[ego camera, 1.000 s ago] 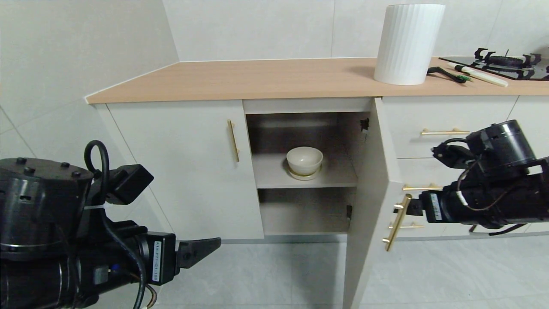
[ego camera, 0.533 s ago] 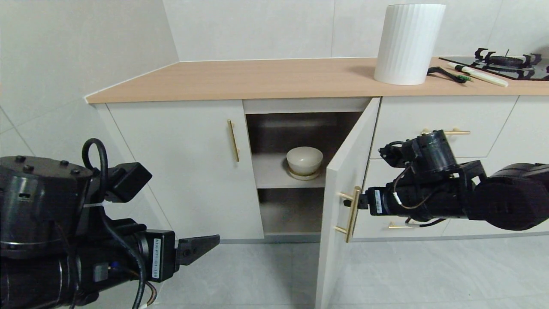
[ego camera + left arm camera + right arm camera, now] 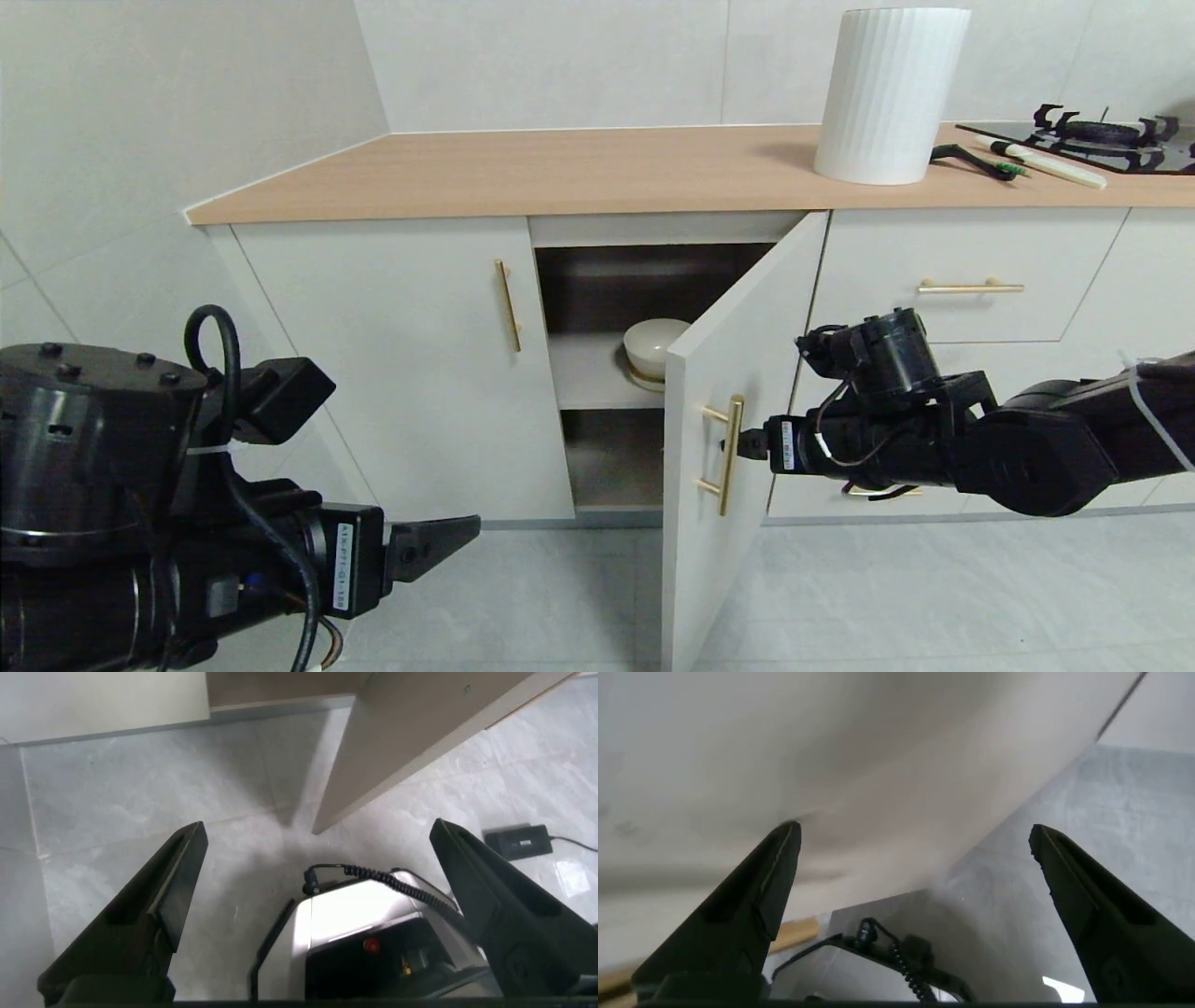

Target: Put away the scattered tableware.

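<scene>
A white bowl (image 3: 652, 342) sits on a small plate on the middle shelf of the open cabinet (image 3: 607, 280), partly hidden by the door. The cabinet door (image 3: 728, 373) stands half shut. My right gripper (image 3: 742, 446) is at the door's gold handle (image 3: 726, 455), with its tip against the bar. Seen from the right wrist, that gripper (image 3: 910, 835) is open, facing the pale door panel (image 3: 831, 756). My left gripper (image 3: 448, 543) hangs low at the left over the floor. From the left wrist, the left gripper (image 3: 318, 835) is open with nothing between its fingers.
A tall white ribbed container (image 3: 887, 93) stands on the wooden counter (image 3: 560, 173), with utensils (image 3: 1022, 161) and a gas hob (image 3: 1102, 135) to its right. A shut door with a gold handle (image 3: 507, 306) is left of the opening; drawers (image 3: 966, 287) are to the right. Grey tiled floor lies below.
The right gripper has travelled left with the door handle, swinging the door from wide open to half shut. The door now covers part of the bowl. The left arm has stayed put.
</scene>
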`<state>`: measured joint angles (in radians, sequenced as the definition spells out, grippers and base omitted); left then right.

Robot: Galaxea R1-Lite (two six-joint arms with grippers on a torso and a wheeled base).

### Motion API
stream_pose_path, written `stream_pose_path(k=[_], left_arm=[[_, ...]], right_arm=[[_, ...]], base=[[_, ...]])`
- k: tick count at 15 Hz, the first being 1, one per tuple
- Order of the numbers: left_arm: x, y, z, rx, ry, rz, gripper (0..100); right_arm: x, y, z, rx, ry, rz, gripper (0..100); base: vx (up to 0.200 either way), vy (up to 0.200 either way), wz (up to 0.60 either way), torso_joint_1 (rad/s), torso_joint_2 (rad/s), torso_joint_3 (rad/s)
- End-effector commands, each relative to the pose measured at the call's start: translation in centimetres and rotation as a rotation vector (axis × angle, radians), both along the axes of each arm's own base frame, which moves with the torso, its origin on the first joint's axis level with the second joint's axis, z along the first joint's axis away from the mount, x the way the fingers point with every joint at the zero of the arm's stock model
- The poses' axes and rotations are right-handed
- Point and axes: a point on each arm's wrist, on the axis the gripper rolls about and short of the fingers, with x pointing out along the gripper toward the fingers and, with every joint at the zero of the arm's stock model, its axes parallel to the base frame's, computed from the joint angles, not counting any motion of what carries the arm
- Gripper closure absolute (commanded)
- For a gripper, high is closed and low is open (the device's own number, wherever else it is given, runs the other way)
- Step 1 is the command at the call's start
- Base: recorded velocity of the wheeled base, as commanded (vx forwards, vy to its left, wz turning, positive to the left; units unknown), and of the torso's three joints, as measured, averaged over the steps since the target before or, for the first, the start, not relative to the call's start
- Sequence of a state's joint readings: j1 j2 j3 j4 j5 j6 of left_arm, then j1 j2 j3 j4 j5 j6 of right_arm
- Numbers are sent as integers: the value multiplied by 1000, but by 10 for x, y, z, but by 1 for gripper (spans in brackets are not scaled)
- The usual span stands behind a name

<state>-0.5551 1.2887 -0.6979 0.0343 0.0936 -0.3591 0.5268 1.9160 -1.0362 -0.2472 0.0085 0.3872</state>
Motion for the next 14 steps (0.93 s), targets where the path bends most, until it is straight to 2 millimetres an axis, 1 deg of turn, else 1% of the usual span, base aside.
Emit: stream_pose_path(k=[1, 2, 6, 7, 9, 12, 13, 14], left_arm=[[0, 0, -1, 4, 4, -1, 0], [-1, 0, -1, 7, 6, -2, 0], [0, 0, -2, 11, 11, -3, 0], [0, 0, -2, 13, 12, -2, 0], [1, 0, -2, 12, 10, -2, 0], [0, 0, -1, 10, 6, 2, 0], [0, 0, -1, 10, 6, 2, 0], [0, 0, -1, 10, 6, 2, 0]], right_arm=[[1, 4, -5, -5, 11, 1, 0], [1, 4, -6, -3, 12, -5, 0], [4, 13, -11, 34, -4, -16, 0], [6, 18, -14, 47, -16, -31, 0], [10, 22, -20, 45, -43, -57, 0], [22, 29, -31, 88, -91, -105, 0], [31, 34, -30, 141, -141, -164, 0], [36, 38, -33, 145, -168, -199, 0]], base=[[0, 0, 0, 0, 0, 0], [0, 0, 0, 0, 0, 0], [200, 0, 0, 1, 1, 8], [200, 0, 0, 7, 2, -2], [200, 0, 0, 0, 5, 0], [0, 0, 0, 0, 0, 0], [0, 0, 0, 0, 0, 0], [0, 0, 0, 0, 0, 0]])
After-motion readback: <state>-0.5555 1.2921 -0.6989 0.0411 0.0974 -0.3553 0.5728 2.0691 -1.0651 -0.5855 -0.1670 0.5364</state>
